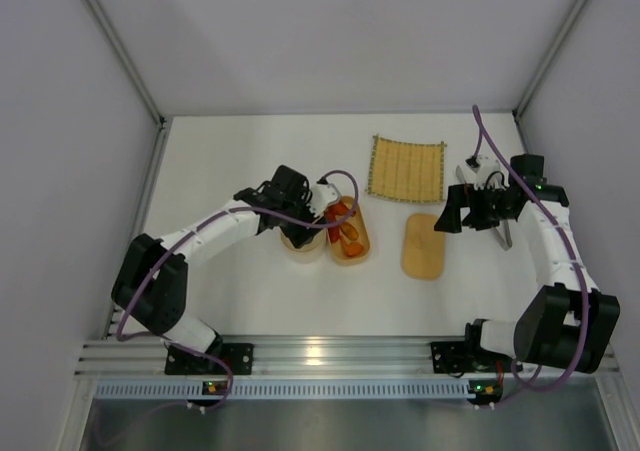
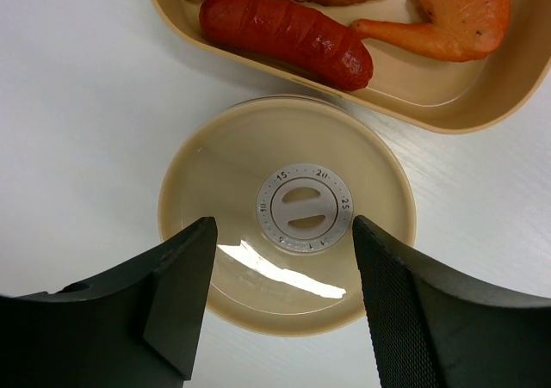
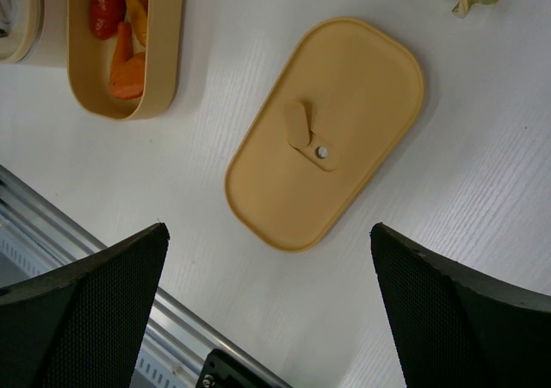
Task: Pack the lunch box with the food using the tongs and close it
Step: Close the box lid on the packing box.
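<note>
The open tan lunch box [image 1: 364, 244] lies mid-table with food in it: a red sausage [image 2: 288, 37] and orange pieces [image 2: 448, 18]. Its oval lid [image 1: 423, 246] lies flat to the right, apart from it, and lies near the middle of the right wrist view [image 3: 327, 130]. My left gripper [image 2: 282, 233] hangs open over a round tan container with a grey dial [image 2: 304, 209], just left of the box [image 2: 448, 113]. My right gripper [image 3: 271, 319] [image 1: 452, 211] stands wide open and empty above the table, right of the lid. Grey tongs [image 1: 503, 233] lie mostly hidden under the right arm.
A bamboo mat [image 1: 407, 168] lies behind the lid. The round container [image 1: 300, 243] touches or nearly touches the box's left side. White walls close in the table on three sides. An aluminium rail [image 1: 330, 356] runs along the near edge.
</note>
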Controlling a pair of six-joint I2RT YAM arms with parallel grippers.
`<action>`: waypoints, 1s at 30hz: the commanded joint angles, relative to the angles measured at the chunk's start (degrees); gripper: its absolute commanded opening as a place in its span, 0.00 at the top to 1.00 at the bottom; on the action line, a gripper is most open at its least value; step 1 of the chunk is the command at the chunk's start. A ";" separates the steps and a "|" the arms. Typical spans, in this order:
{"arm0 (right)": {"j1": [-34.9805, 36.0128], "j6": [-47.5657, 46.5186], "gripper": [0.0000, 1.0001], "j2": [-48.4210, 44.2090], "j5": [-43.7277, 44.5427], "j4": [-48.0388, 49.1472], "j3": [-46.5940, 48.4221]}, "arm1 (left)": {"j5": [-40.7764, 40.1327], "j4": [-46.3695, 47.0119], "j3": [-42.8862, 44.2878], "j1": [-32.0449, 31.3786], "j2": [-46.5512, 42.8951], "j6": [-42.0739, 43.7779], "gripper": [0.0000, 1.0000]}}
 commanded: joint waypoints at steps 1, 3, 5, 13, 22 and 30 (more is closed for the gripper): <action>1.08 -0.65 0.01 -0.29 -1.53 0.25 1.77 | -5.63 -21.85 -8.56 -0.35 5.42 4.41 0.30; 1.08 -0.56 0.01 -0.20 -1.53 0.42 1.77 | -5.54 -22.81 -9.00 -0.35 4.63 4.68 0.30; 1.16 -0.30 0.01 -0.02 -1.70 0.60 1.69 | -5.63 -23.43 -9.53 -0.35 4.10 4.94 0.30; 1.96 0.32 0.01 -0.11 -1.88 1.48 1.25 | -5.45 -24.58 -9.18 -0.26 3.04 4.68 0.30; 2.04 0.23 0.01 -0.46 -1.97 1.30 1.33 | -1.77 -25.80 2.67 -0.26 -1.96 1.78 0.29; 2.04 0.14 0.01 -0.72 -2.14 1.39 0.81 | -1.76 -27.39 19.11 -0.26 -4.25 -0.51 0.32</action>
